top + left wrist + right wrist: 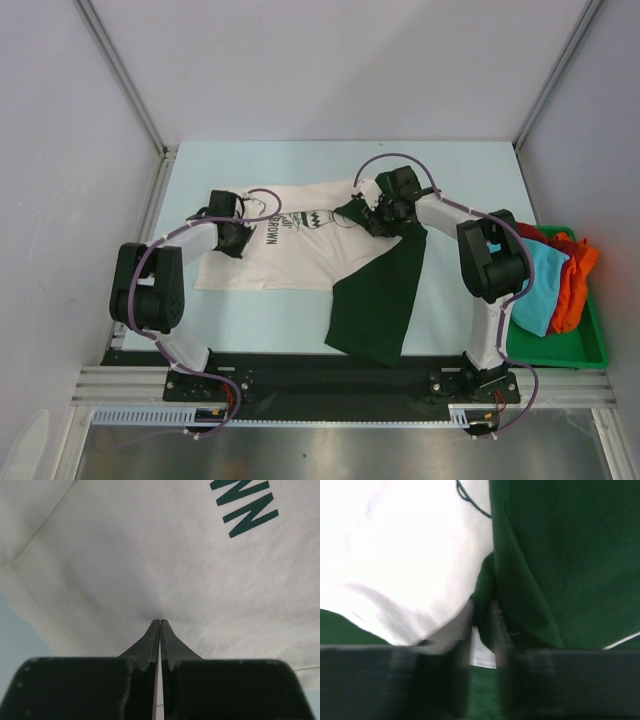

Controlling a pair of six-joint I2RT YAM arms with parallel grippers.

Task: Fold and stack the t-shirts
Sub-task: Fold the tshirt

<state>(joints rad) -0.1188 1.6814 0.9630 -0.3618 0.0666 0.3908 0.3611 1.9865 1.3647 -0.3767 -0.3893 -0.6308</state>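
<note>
The left arm rises from its base at the near left, bends at a raised elbow and reaches inward and down. The left hand is on the left part of the white t-shirt. In its wrist view the fingers are pressed tight together, their tips on the white cloth; whether any cloth is pinched between them cannot be told.

The right arm rises at the near right, bends at the elbow and stretches left across the counter. The right hand is at the dark green far sleeve of the white t-shirt. Its wrist view is blurred. The fingers stand narrow, with a fold of green cloth between them.

The white t-shirt lies mid-counter with its far side folded over. Its dark green near sleeve lies at its right side and trails toward the near edge.

The dark lettering on the white chest, turned sideways, reads "BROWN". The left wrist view shows only "WN". A smaller line beside it is too small to read.

A green tray at the right holds turquoise, orange and red clothes.
</note>
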